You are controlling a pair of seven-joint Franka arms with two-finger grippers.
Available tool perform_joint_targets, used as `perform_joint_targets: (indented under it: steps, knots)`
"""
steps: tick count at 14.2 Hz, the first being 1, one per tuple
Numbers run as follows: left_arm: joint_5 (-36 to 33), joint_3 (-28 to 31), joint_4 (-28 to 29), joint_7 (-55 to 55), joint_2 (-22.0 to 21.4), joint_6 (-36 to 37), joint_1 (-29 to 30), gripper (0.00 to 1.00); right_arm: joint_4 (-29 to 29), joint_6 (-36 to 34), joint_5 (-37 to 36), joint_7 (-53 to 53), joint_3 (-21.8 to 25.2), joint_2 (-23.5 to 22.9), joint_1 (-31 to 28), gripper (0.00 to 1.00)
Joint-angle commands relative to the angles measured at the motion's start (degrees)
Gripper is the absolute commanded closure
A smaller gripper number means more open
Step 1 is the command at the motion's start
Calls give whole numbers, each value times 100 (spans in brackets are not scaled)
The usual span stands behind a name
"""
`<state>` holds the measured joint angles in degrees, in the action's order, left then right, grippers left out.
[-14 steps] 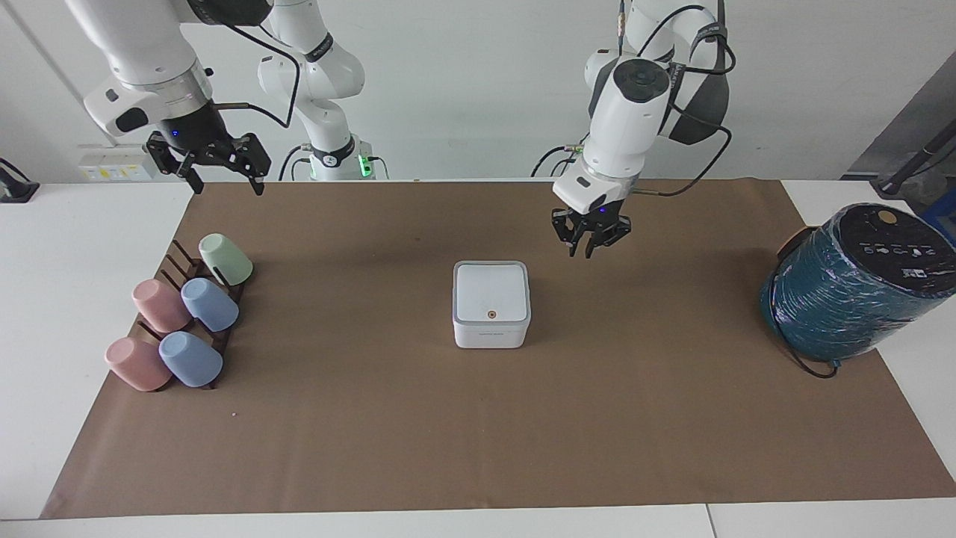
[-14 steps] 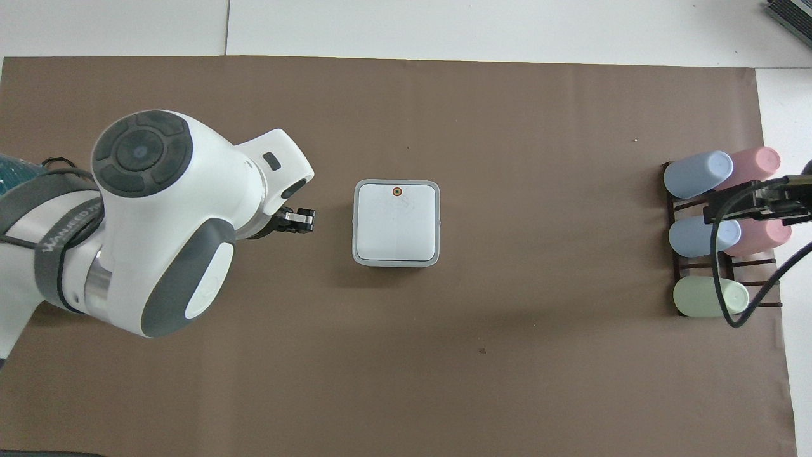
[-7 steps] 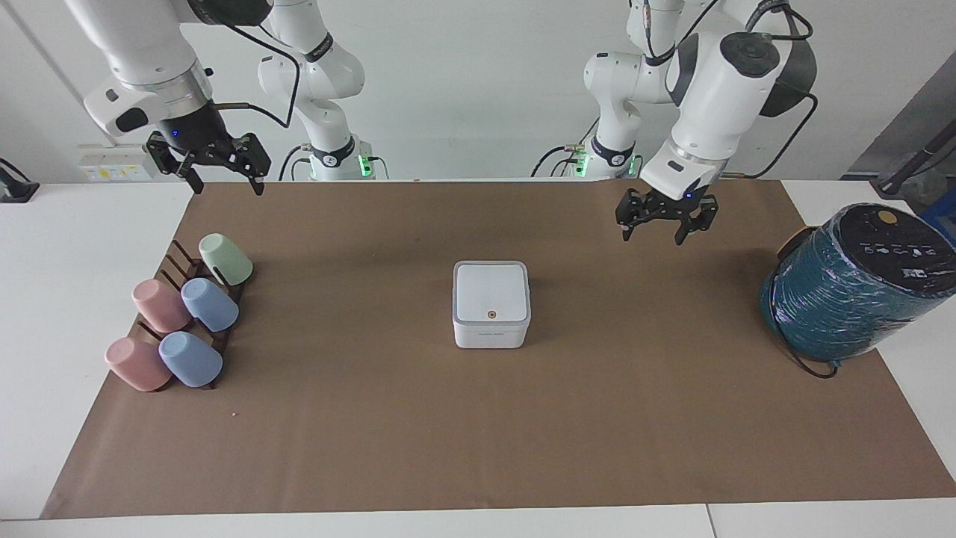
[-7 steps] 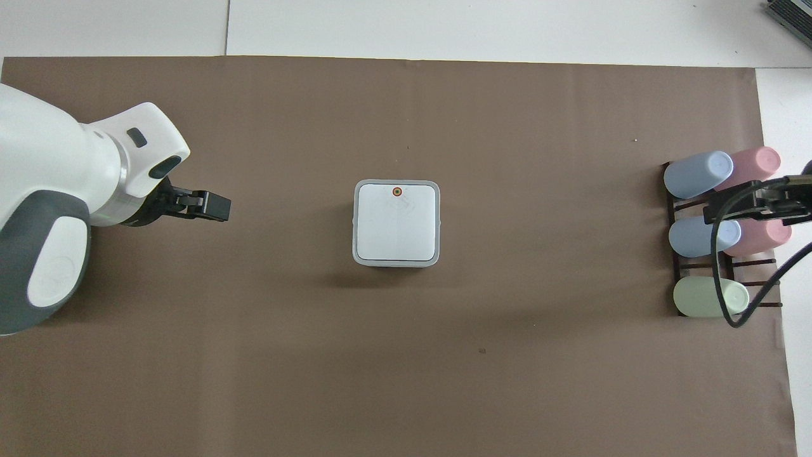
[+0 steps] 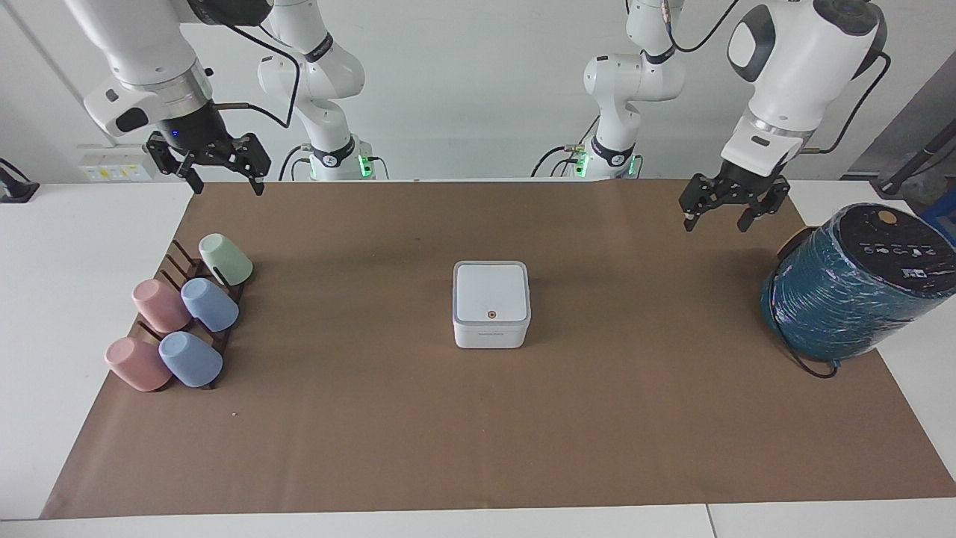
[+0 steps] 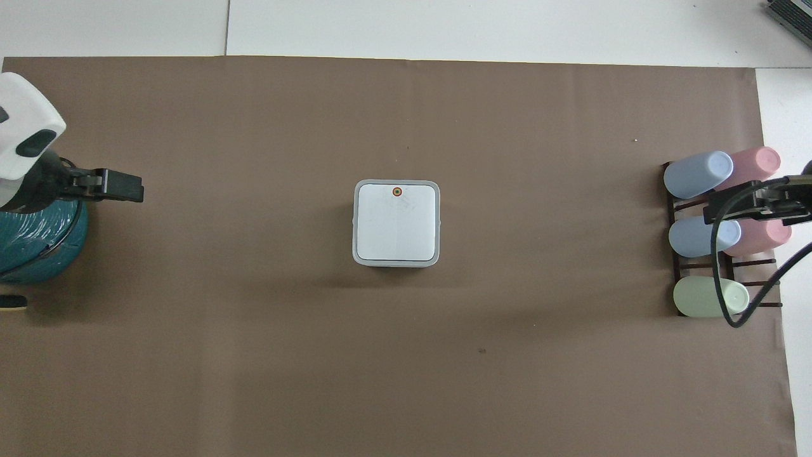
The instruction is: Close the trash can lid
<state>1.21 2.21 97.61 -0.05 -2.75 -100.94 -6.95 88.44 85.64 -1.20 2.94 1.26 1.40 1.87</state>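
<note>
The trash can (image 5: 489, 335) stands in the middle of the brown mat, a small white square box. Its lid (image 5: 491, 291) lies flat and shut on top, orange dot showing; it also shows in the overhead view (image 6: 396, 222). My left gripper (image 5: 715, 222) hangs open and empty over the mat near the teal cylinder, well apart from the can; it also shows in the overhead view (image 6: 120, 186). My right gripper (image 5: 226, 184) waits open and empty, raised over the mat's edge near the cup rack, and shows in the overhead view (image 6: 755, 203).
A dark rack (image 5: 187, 265) with several pastel cups lies at the right arm's end of the table. A large teal wrapped cylinder (image 5: 851, 291) with a black top lies at the left arm's end. The brown mat (image 5: 478, 433) covers most of the table.
My left gripper has moved from beside the trash can toward the left arm's end of the table and risen. The lid and the right arm have not moved.
</note>
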Motion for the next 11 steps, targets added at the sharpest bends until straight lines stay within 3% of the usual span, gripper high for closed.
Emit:
perform_joint_targets:
  steps: [1, 5, 11]
  knots:
    - [45, -54, -601, 312, 125, 600, 378, 0, 60, -56, 120, -127, 23, 80, -20, 0]
    - [63, -54, -1217, 383, 381, 1234, 467, 0, 60, -56, 120, -127, 23, 80, -20, 0]
    - [90, -80, -955, 383, 152, 1393, 458, 0, 60, -56, 120, -127, 23, 80, -20, 0]
